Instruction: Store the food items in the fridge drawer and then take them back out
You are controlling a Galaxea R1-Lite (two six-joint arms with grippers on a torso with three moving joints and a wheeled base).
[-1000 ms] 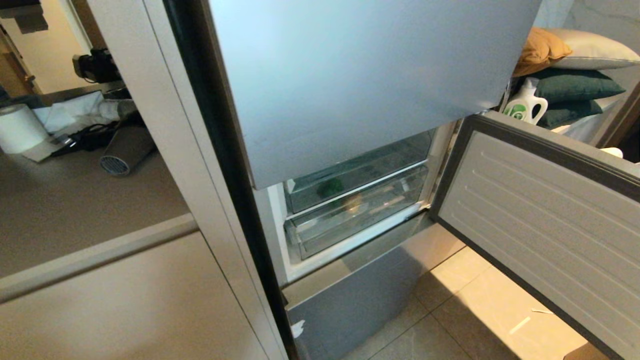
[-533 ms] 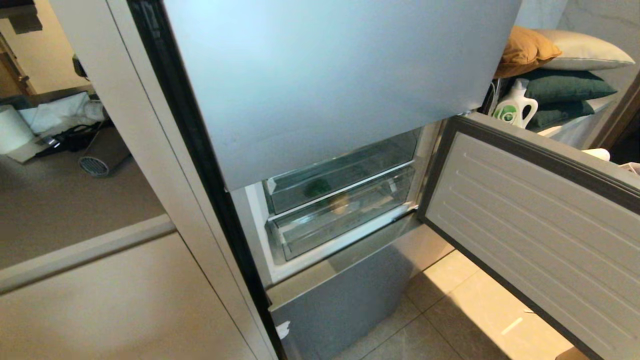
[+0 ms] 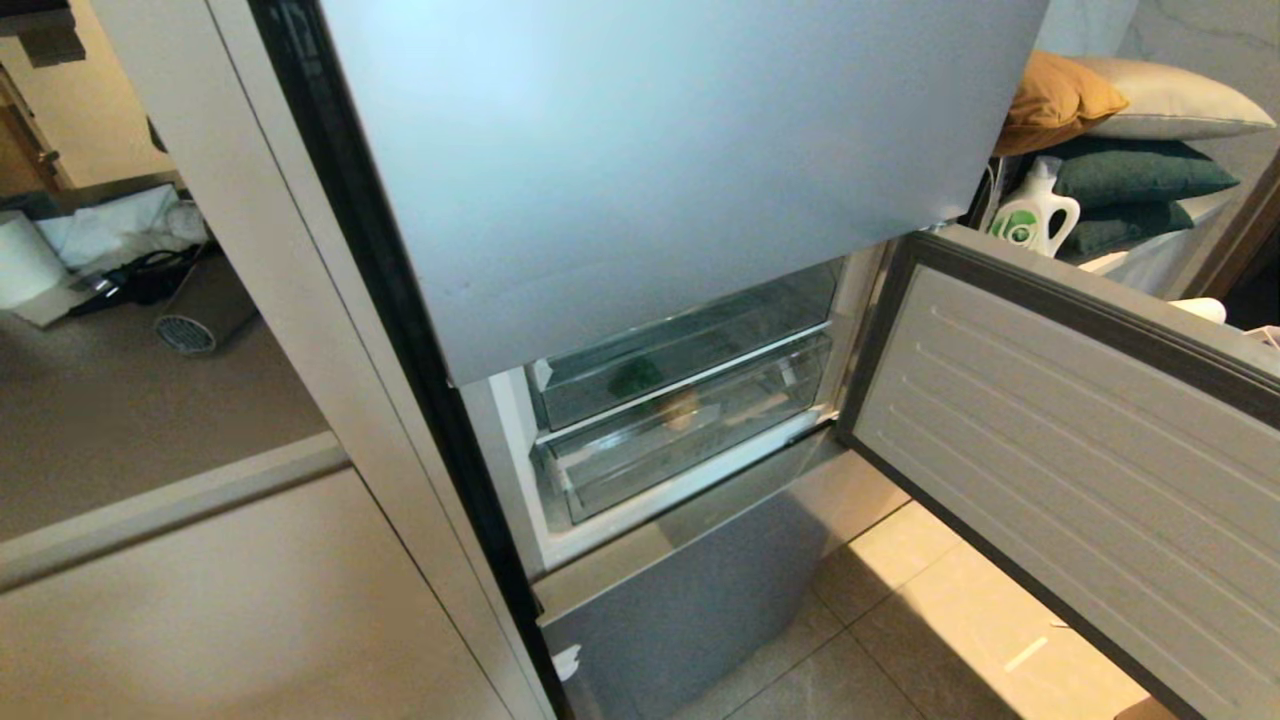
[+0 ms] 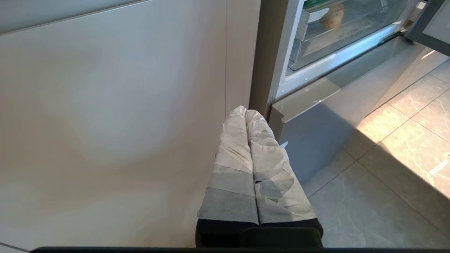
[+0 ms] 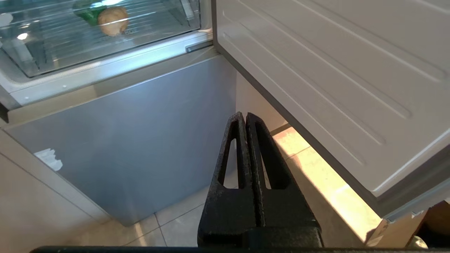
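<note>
The fridge stands with its middle door (image 3: 1060,430) swung wide open to the right, its ribbed white inner face showing. Behind it, the clear fridge drawer (image 3: 690,430) sits pushed in, under the silver-blue upper door (image 3: 660,170). Inside the drawer lies the tan bun (image 3: 683,405), seen through the clear front wall, and just behind and above it the dark-green bell pepper (image 3: 634,377); whether the pepper rests in the same bin or on the shelf over it I cannot tell.

The left gripper (image 4: 245,111), its fingers wrapped in pale tape, hangs low beside the fridge, in front of the beige cabinet panel (image 4: 112,116); its jaws are pressed together with nothing between them. The right gripper (image 5: 245,116), bare black, hangs in front of the fridge's lower silver-blue door (image 5: 130,140), below the drawer and beside the open door; its jaws are likewise closed flat and empty.

Left of the fridge, on the tabletop (image 3: 120,400), lie a grey hair dryer (image 3: 200,315) and a paper roll (image 3: 25,262). Right of the fridge, a detergent bottle (image 3: 1035,212) stands by stacked cushions (image 3: 1130,150).
</note>
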